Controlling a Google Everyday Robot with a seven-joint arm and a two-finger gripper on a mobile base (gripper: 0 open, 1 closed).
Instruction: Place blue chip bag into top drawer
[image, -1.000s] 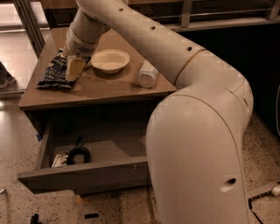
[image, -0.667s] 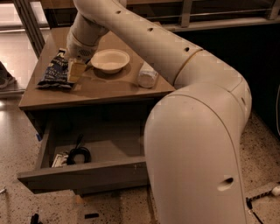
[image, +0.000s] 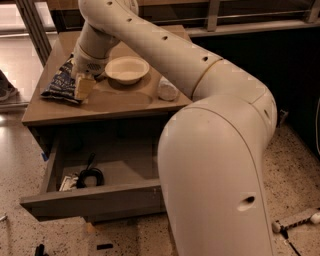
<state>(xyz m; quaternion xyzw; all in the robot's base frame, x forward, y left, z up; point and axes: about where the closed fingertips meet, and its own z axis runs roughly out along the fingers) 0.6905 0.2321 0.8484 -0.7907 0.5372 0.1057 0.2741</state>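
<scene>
Camera view showed your gripper (image: 84, 86) down on the right edge of the blue chip bag (image: 57, 85). Its tan tip was against the crinkled foil, but you could not tell from this angle whether it had closed on the bag. Compared with a second ago, the gripper sat slightly lower and nearer the bag's front end. The bag itself had shifted slightly and lay flat at the left front of the cabinet top (image: 115, 102). Just right of the gripper stood the cream bowl (image: 126, 69), and further right lay the white plastic bottle (image: 167, 90), both where they had been. Below, the top drawer (image: 95, 200) stayed pulled open, with a coiled black cable (image: 90, 176) at its left. Your arm (image: 165, 50) arched in from the right.
</scene>
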